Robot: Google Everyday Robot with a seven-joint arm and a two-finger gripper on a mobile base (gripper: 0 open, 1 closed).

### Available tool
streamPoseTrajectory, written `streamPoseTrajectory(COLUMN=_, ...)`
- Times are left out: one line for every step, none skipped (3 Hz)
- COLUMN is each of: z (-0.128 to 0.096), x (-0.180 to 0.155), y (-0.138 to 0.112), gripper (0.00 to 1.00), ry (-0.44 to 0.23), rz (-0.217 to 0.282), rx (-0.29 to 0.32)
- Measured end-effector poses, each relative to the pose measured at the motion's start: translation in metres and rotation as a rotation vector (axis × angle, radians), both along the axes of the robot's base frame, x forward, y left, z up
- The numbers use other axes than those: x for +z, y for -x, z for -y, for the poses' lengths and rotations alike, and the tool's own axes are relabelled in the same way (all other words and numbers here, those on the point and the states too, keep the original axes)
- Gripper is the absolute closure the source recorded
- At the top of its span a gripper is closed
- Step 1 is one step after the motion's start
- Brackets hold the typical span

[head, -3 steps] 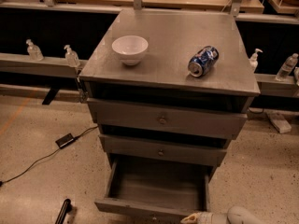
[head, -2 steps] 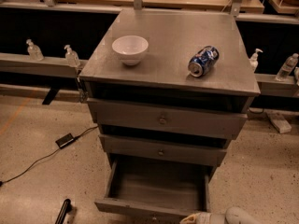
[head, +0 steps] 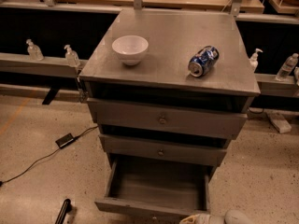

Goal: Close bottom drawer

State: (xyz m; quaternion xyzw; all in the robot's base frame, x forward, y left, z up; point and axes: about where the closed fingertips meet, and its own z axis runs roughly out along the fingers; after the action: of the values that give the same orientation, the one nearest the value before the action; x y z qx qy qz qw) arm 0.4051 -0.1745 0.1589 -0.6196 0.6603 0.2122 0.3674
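Observation:
The bottom drawer (head: pixel 154 185) of the grey cabinet is pulled well out, and its bare grey interior shows. Its front panel (head: pixel 140 209) runs along the bottom edge of the camera view. The middle drawer (head: pixel 161 151) and the top drawer (head: pixel 163 120) stand only slightly out. My gripper (head: pixel 198 218) shows as a pale tip at the bottom edge, just below the right end of the open drawer's front panel, with the arm's rounded end (head: pixel 238 217) beside it.
A white bowl (head: pixel 130 48) and a blue can (head: pixel 203 61) lying on its side rest on the cabinet top (head: pixel 163 64). A black cable and box (head: pixel 64 140) lie on the floor at left. A black bar (head: pixel 62 212) is at bottom left. Bottles stand on side ledges.

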Motion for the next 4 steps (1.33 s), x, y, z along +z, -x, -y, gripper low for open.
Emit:
streamPoseTrajectory(z=-0.001, x=0.000, y=-0.006, gripper=1.00, ry=-0.015, rz=0.010, rx=-0.015)
streamPoseTrajectory(z=-0.004, x=0.005, y=-0.025, gripper=1.00, ry=-0.032, rz=0.031, rx=-0.036)
streamPoseTrajectory(z=-0.004, x=0.005, y=-0.025, gripper=1.00, ry=-0.032, rz=0.031, rx=-0.036)
streamPoseTrajectory(z=-0.010, x=0.004, y=-0.021, gripper=1.00, ry=-0.025, rz=0.067, rx=-0.040)
